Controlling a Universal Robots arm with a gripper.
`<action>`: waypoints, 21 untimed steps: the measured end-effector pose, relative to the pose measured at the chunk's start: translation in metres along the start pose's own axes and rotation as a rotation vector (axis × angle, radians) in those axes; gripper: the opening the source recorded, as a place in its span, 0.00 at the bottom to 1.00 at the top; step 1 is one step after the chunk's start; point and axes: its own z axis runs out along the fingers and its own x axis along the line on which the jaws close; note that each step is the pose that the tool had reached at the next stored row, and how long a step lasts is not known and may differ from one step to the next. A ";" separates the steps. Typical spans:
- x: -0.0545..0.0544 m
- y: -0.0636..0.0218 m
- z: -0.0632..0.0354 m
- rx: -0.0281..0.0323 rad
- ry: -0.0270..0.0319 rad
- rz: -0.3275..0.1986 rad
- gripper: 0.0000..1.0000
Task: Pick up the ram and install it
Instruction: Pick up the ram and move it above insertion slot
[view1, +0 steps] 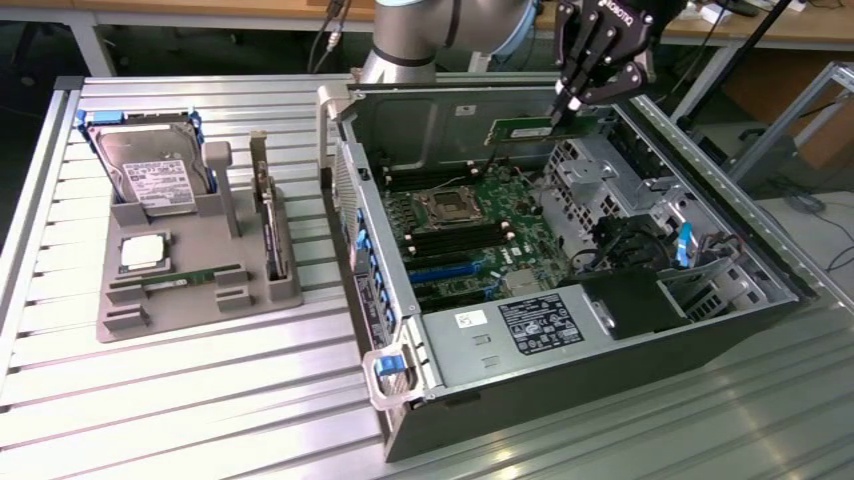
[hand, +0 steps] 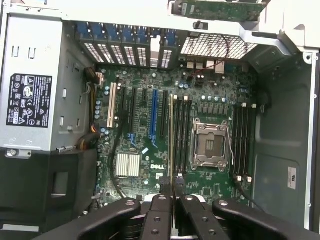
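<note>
My gripper hangs over the far end of the open computer case, shut on the ram. The ram is a narrow green stick held level above the motherboard. In the wrist view the ram shows edge-on as a thin line running out from between the black fingertips. There it lies along the empty memory slots beside the open CPU socket, still above the board.
A grey tray at the exterior view's left carries a hard drive, a silver CPU chip, another green stick and an upright expansion card. The case walls, drive cage and power supply surround the board.
</note>
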 end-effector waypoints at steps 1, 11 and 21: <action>0.000 -0.0025 -0.0003 -0.0006 -0.0002 0.000 0.13; 0.002 -0.0272 -0.0032 -0.0064 -0.0014 0.000 0.13; 0.003 -0.0445 -0.0052 -0.0099 -0.0018 0.000 0.13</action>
